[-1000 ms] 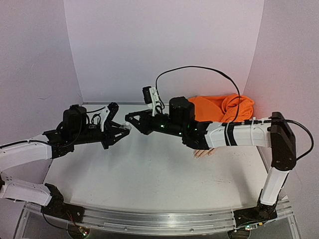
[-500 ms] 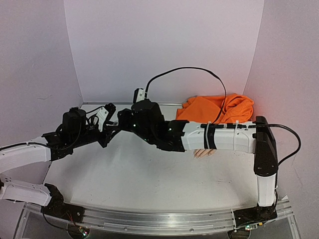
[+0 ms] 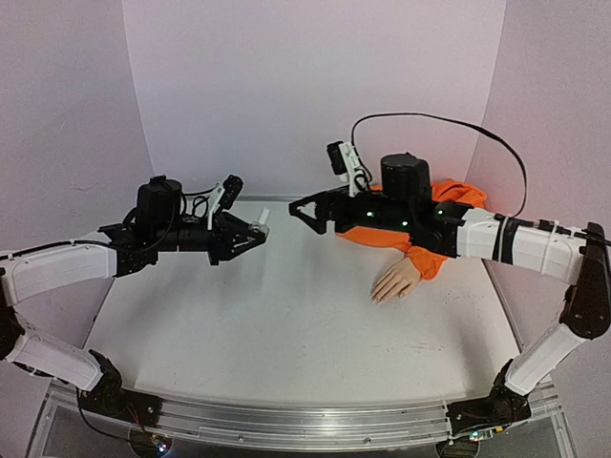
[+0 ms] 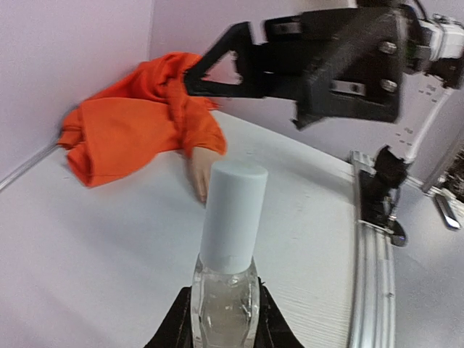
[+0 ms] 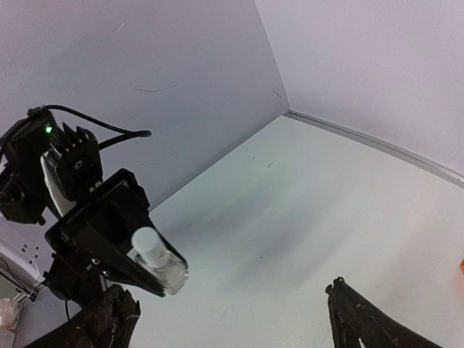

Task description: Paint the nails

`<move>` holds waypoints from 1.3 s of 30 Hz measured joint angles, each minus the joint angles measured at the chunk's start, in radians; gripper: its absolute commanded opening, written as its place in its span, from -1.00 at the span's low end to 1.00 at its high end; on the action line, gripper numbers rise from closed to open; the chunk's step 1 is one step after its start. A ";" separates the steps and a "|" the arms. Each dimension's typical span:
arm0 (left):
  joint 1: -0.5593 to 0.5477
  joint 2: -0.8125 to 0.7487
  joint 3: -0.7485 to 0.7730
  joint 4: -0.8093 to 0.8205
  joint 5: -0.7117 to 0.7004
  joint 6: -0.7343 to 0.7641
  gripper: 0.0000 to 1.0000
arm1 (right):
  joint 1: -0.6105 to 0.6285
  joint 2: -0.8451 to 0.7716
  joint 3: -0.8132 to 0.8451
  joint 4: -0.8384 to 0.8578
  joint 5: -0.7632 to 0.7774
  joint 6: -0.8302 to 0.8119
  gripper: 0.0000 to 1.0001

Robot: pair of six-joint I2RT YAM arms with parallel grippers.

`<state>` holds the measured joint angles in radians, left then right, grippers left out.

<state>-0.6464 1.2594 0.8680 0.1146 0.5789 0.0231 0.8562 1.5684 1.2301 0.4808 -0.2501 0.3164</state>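
White table [image 3: 286, 334], top view: open middle between arms; one mannequin hand [image 3: 396, 283] lies near the right edge, nails [image 3: 378, 298] too small to resolve. Left wrist: left gripper [image 4: 225, 322] clamps one bottle [image 4: 226, 283]. Right wrist: right gripper [image 5: 226, 297] fingers wide, empty.

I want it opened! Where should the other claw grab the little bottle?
Probably the white cap. The left gripper pinches the glass body of the bottle, so only the cap sticks out free. The open right gripper could come from its side, fingers around the cap's round sides.

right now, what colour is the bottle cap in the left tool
The bottle cap is white; left wrist view shows it best.
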 measured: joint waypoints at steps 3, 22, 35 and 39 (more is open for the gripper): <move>0.000 0.049 0.036 0.004 0.153 -0.030 -1.00 | -0.082 -0.034 -0.056 0.022 -0.171 -0.040 0.86; -0.008 0.143 0.048 0.010 0.435 -0.060 -1.00 | -0.081 0.166 0.025 0.179 -0.691 -0.061 -0.18; -0.009 0.156 0.061 0.011 0.451 -0.077 -1.00 | -0.070 0.196 0.031 0.275 -0.788 -0.020 -0.35; -0.009 0.156 0.061 0.016 0.457 -0.077 -1.00 | -0.067 0.214 0.037 0.277 -0.797 -0.013 -0.63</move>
<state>-0.6556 1.4151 0.9291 0.1307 1.0363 -0.0536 0.7891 1.7828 1.2675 0.7574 -1.0466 0.3035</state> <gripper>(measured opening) 0.213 0.282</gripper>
